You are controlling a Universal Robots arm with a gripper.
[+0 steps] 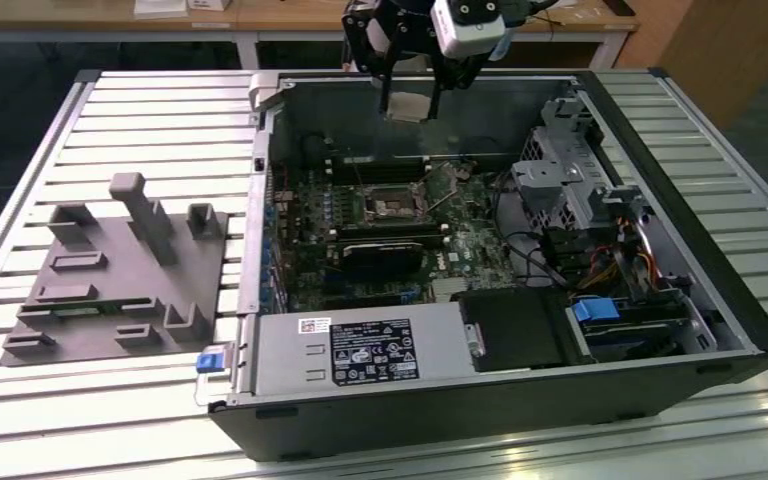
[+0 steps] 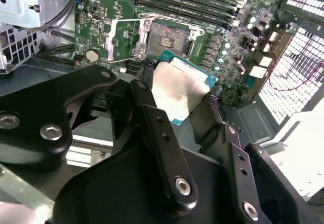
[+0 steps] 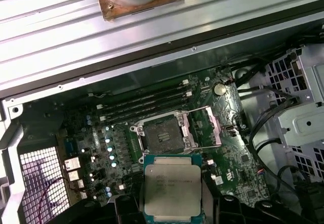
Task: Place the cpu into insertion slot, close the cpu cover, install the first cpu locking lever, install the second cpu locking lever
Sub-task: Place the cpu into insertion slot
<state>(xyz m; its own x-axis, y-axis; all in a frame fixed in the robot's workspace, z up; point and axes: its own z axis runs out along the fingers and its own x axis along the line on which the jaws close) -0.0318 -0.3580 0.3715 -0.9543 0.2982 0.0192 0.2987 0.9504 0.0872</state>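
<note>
My gripper (image 1: 408,98) hangs above the far side of the open computer case (image 1: 491,410), shut on the cpu (image 1: 410,106), a flat square chip with a dull silver top. In both wrist views the cpu (image 3: 172,187) (image 2: 180,89) sits between the black fingers (image 2: 148,98), well above the motherboard. The insertion slot (image 3: 161,133) (image 2: 167,39) (image 1: 391,205) lies bare below it, a dark square with a metal rim. The cpu cover (image 3: 203,126) (image 2: 121,40) is swung open and lies beside the slot.
Long memory slots (image 3: 147,102) run beside the socket. A black card (image 1: 377,257), a drive cage (image 1: 560,182) and cables (image 1: 544,265) crowd the case. The power supply (image 1: 351,352) fills its near corner. A grey fixture block (image 1: 117,270) stands on the slatted table (image 1: 157,110) at the exterior view's left.
</note>
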